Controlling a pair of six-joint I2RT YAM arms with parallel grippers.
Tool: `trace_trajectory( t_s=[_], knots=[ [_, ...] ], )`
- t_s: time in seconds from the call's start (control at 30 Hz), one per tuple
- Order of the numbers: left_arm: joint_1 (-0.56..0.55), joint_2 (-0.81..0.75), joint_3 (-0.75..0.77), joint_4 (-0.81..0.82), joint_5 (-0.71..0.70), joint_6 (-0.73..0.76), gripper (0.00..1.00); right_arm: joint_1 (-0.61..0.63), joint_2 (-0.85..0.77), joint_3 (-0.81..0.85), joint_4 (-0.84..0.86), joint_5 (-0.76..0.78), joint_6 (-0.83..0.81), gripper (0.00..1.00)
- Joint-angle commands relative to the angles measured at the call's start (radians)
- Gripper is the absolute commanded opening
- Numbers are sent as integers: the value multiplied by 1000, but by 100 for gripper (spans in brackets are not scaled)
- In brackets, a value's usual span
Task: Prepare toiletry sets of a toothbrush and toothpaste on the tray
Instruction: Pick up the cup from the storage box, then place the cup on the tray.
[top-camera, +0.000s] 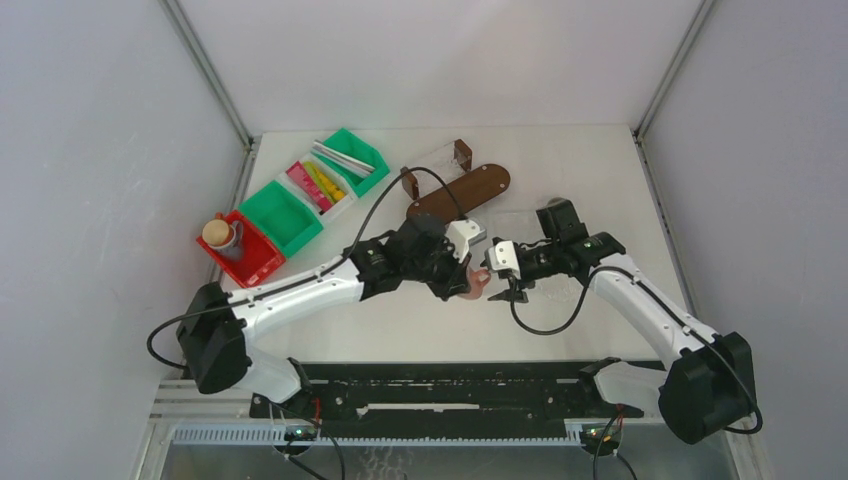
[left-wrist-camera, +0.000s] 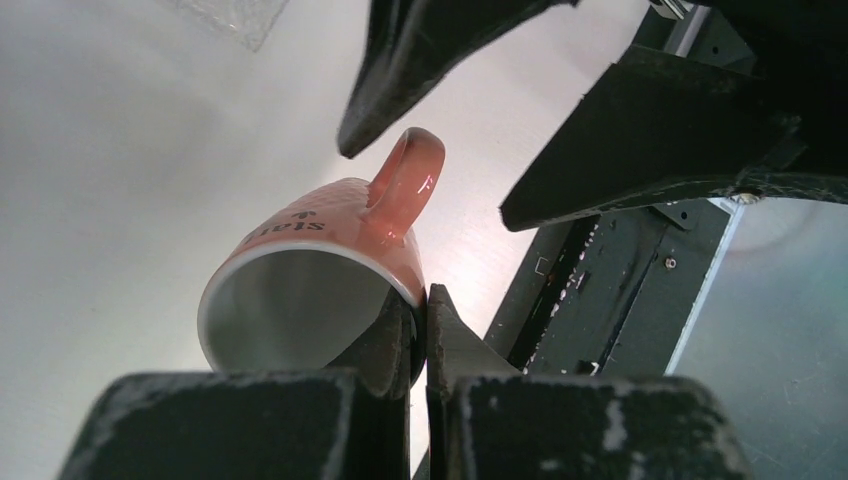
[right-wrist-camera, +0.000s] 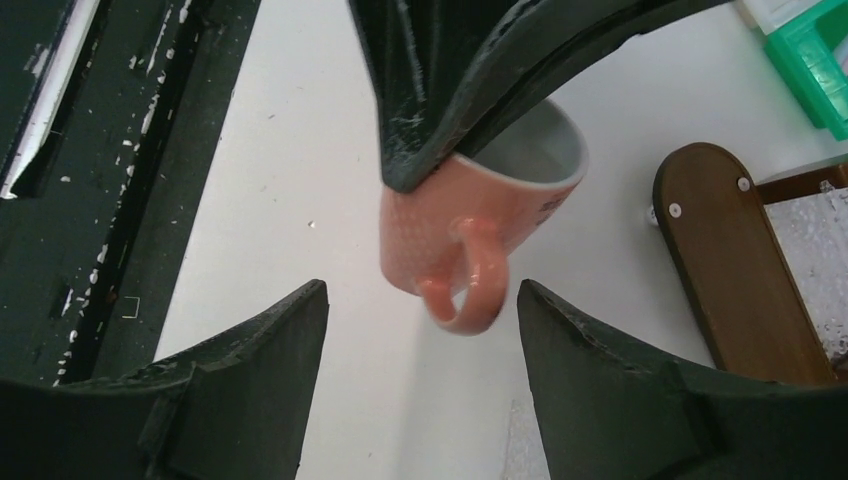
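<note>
Two pincers: left pincer (left-wrist-camera: 418, 305) clamps pink mug (left-wrist-camera: 300, 240) at rim, lettering unreadable; right pincer (right-wrist-camera: 421, 293) open beside handle (right-wrist-camera: 482, 290).

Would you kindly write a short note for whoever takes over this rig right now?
Left claw: shut on the rim of the pink mug, holding it over the table.
Right claw: open, jaws either side of the handle, not touching it.
Things: toothbrushes in the far green bin, tubes in the white bin, a lidded jar in the red bin.
Done: mug in hand; nothing shows on the tray.
Left: probably hand the mug over, set it on the tray, add a toothbrush and tube.
</note>
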Motion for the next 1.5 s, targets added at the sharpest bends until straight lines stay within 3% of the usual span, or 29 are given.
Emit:
trace_trajectory(
  t_s=[0.0, 0.3, 0.77, 0.87, 1.0, 1.1, 1.47],
  knots=[
    [-20, 9, 88, 64, 38, 22, 0, 21, 4, 1, 47, 32, 16, 75],
    [-32, 28, 107, 56, 40, 29, 0, 95, 30, 3, 21, 91, -36, 59],
    [-35, 24, 117, 48, 27, 31, 0, 133, 58, 17, 25, 162, -20, 0],
    [-34, 15, 109, 56, 18, 30, 5, 131, 61, 32, 21, 167, 2, 0],
    [-33, -13, 78, 85, -3, 15, 32, 111, 62, 41, 19, 135, 23, 0],
    [-33, -43, 37, 127, -12, 3, 42, 79, 63, 45, 11, 89, 31, 0],
    [-25, -221, -174, 338, -100, -25, 55, -55, 47, 47, -36, -86, 6, 0]
  ],
)
